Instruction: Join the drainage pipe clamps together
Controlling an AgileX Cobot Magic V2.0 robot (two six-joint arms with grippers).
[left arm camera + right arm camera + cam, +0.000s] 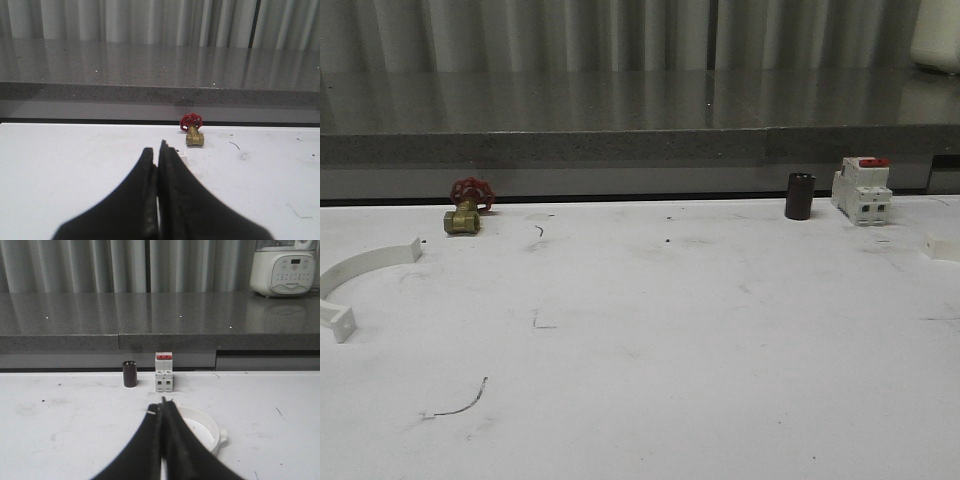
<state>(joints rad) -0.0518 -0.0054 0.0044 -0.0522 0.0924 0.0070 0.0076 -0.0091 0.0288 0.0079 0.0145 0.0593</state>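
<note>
Black fingers of the left gripper (158, 150) fill the foreground of the left wrist view, pressed together with nothing visible between them; a small white tab (183, 156) peeks out just beyond their tips. Likewise, the right gripper (163, 402) has its fingers closed tight, holding nothing that can be seen.

Two white half-ring clamps are in sight. One clamp (360, 272) lies flat at the left edge of the white table (670, 330) in the front view, its arc bulging toward the edge, one square end tab toward the back and the other toward the near side. The second clamp (207, 427) lies flat just beyond the right gripper's tips, its curve bulging to the robot's right, with one end tab sticking out; in the front view only a small white piece (940, 247) shows at the far right edge.

Along the back of the table stand one brass valve (466, 212) with a red handwheel, one dark cylinder (800, 196) and one white breaker (861, 189) with a red top, the last two just beside each other.
</note>
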